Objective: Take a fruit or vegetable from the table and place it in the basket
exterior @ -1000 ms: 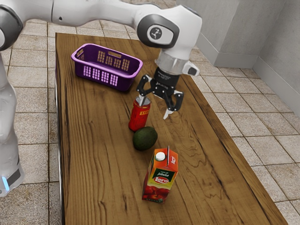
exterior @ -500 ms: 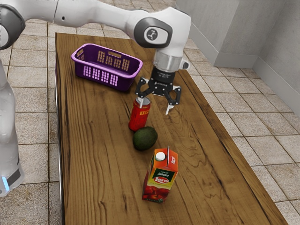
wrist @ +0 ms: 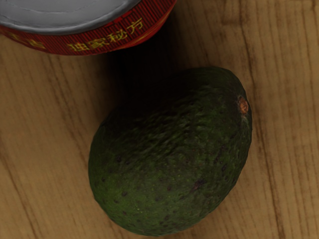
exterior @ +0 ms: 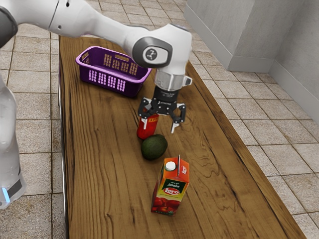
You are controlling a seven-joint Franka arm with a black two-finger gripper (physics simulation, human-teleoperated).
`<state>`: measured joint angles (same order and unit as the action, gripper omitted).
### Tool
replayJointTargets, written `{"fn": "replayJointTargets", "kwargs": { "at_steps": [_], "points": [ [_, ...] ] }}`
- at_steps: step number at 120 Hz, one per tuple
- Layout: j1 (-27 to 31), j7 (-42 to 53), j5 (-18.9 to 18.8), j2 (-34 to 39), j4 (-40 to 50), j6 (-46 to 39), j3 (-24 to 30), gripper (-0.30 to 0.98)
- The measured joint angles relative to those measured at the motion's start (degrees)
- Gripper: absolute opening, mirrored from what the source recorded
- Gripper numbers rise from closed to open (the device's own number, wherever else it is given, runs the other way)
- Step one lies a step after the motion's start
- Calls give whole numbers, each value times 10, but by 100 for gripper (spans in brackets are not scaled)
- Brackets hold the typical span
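A red can with yellow lettering and a juice carton with a white cap both stand upright, apart from each other; pale floor tiles meet a grey wall

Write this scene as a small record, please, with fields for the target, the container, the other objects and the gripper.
target: avocado, dark green, lying on the wooden table
container: purple basket, on the table
other objects: red can, upright beside the avocado; juice carton, upright
gripper: open, above the table near can and avocado
progress: avocado not yet grasped
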<state>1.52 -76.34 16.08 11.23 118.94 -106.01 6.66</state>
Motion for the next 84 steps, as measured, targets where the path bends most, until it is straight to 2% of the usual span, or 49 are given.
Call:
{"fn": "replayJointTargets", "kwargs": {
  "at_steps": [84],
  "points": [
    [-3, 55, -2, 24, 50, -12, 1, 69]
  ]
}}
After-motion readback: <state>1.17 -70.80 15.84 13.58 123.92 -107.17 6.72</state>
